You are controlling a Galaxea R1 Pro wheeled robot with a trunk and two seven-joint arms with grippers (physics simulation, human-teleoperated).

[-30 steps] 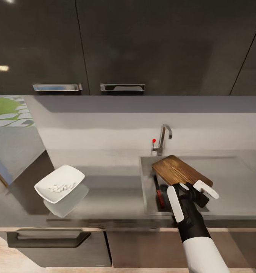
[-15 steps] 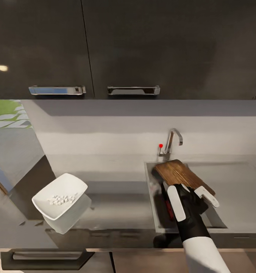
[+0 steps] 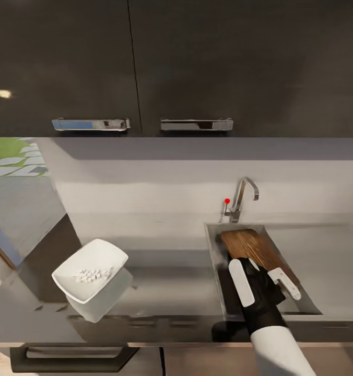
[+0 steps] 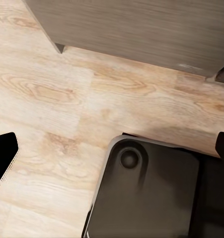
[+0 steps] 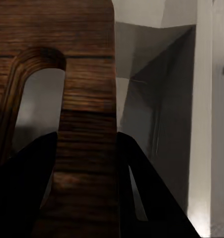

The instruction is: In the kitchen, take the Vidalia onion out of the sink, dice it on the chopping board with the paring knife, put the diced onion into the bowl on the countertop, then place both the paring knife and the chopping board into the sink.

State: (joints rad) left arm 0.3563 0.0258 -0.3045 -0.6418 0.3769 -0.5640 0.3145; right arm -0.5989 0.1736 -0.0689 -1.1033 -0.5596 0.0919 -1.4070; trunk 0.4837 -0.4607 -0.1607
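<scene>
**Chopping board held in the sink basin**

Right gripper (image 3: 264,278): clamped on the near end of the chopping board (image 3: 252,249), beside its slot-shaped handle hole (image 5: 32,99); fingers (image 3: 240,282) stood on either side of the wood. Board: dark brown, tilted, lying inside the sink (image 3: 214,261) and running from the tap (image 3: 243,197) toward the near right. Bowl (image 3: 91,270): white, squarish, holding diced onion (image 3: 92,274), on the grey countertop (image 3: 166,290) well left of the sink. Left gripper: fingertip (image 4: 2,157) seen over wooden floor (image 4: 52,99); spread could not be judged. Paring knife: not made out.
</scene>
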